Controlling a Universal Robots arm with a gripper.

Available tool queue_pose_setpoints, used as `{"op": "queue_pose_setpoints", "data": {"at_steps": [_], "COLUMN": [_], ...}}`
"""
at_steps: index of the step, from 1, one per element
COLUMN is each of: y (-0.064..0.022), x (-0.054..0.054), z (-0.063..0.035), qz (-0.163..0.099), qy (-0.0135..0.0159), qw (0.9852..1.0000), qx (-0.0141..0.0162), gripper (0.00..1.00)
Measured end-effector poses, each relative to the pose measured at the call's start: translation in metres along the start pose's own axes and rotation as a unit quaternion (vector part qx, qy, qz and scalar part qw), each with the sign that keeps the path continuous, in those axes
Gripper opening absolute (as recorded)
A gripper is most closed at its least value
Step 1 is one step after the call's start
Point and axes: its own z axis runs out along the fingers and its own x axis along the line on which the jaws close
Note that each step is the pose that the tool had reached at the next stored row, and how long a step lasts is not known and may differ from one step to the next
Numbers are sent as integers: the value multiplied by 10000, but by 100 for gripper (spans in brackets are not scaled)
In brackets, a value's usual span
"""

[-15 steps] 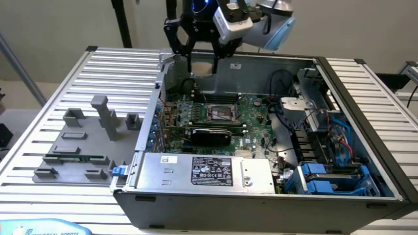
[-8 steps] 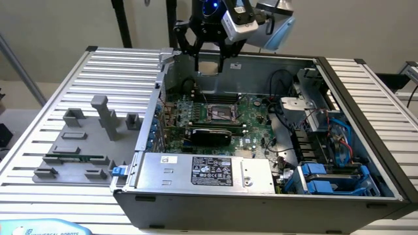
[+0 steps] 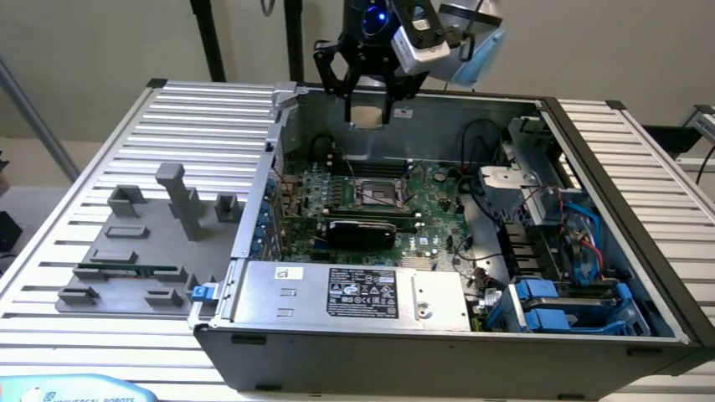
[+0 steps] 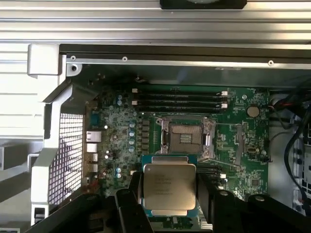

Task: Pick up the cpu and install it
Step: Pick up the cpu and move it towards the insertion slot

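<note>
Now gripper (image 3: 369,109) hangs above open computer case (image 3: 447,360), over far edge of motherboard (image 3: 430,197). Fingers (image 4: 127,206) clamped on cpu (image 4: 169,187), gripping two opposite edges, silvery top facing wrist camera. Cpu held flat, well above motherboard. Socket (image 4: 187,138) at motherboard centre lies bare, memory slots (image 4: 180,99) just beside it.

Black gripper (image 3: 369,107) of jointed linkage bars; blue light (image 3: 374,15) glowing above; grey-white camera box (image 3: 419,38) alongside; pale blue cap (image 3: 480,54) on grey arm (image 3: 467,10).
</note>
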Motion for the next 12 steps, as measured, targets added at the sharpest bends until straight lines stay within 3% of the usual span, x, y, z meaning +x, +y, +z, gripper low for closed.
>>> {"op": "queue_pose_setpoints", "data": {"at_steps": [6, 12], "y": [130, 167], "x": [-123, -340], "z": [120, 230], "qz": [0, -1], "qy": [0, 0], "qw": [10000, 10000], "qx": [0, -1], "gripper": [55, 55]}}
